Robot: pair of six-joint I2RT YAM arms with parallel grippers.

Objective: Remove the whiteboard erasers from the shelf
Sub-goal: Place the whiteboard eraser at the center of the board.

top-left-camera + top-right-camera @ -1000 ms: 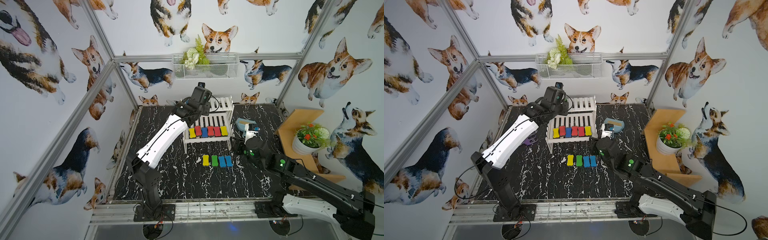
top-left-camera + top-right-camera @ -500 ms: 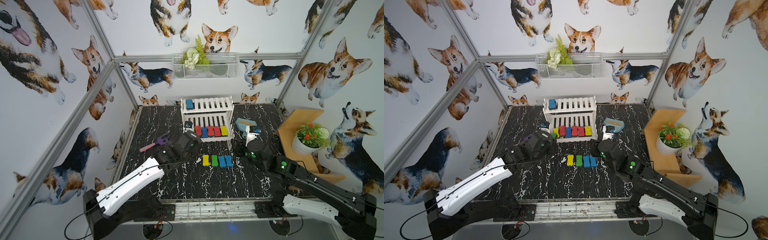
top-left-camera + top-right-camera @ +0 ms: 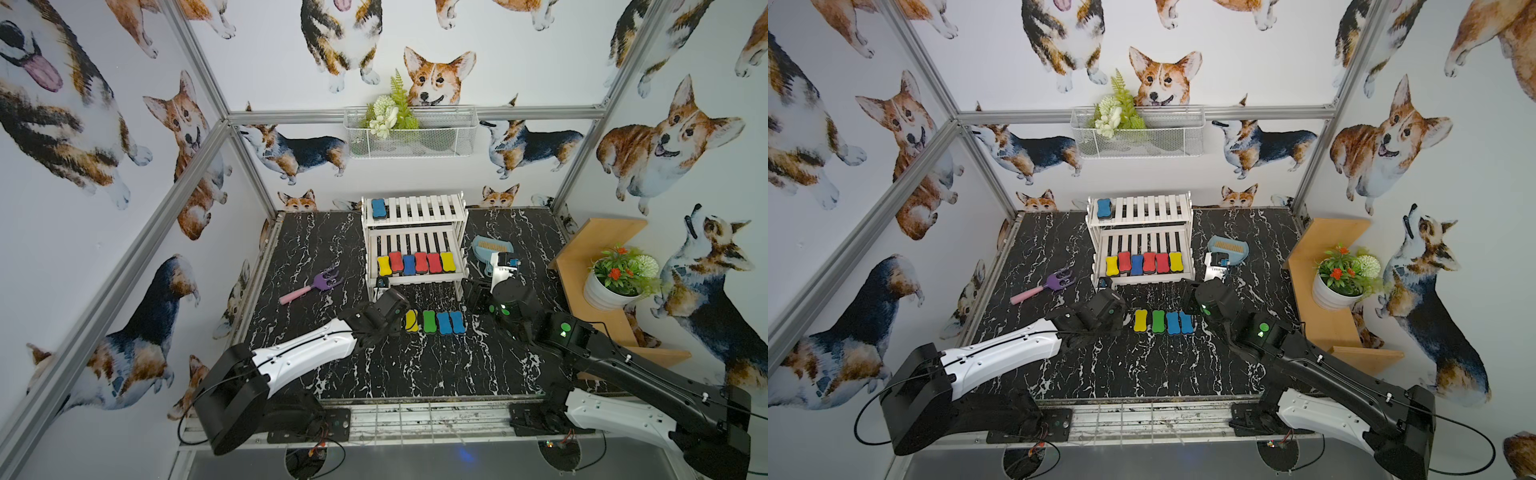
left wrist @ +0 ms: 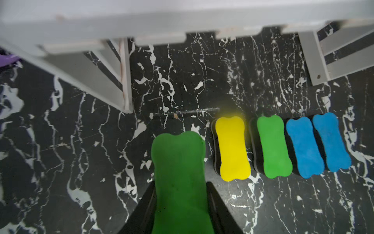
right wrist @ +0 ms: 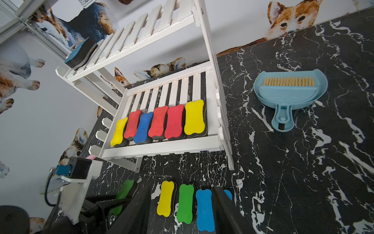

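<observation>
Whiteboard erasers (image 3: 421,262): seven sit on the shelf (image 3: 419,277), four in a near row. Just left of the yellow eraser (image 4: 231,147), the left gripper (image 4: 181,187) clamps a green eraser (image 4: 178,158); a crooked release could bump its neighbour. The right gripper (image 5: 182,188) gapes, empty.

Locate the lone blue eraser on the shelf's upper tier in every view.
In a top view: the lone blue eraser sits on the shelf, upper tier, left end.
In a top view: same spot.
Left wrist: not in it; only the shelf's underside and legs show.
Right wrist: on the upper tier's end farthest from the dustpan.
Shared landmark: the yellow eraser lying off the shelf, seen in all four.
</observation>
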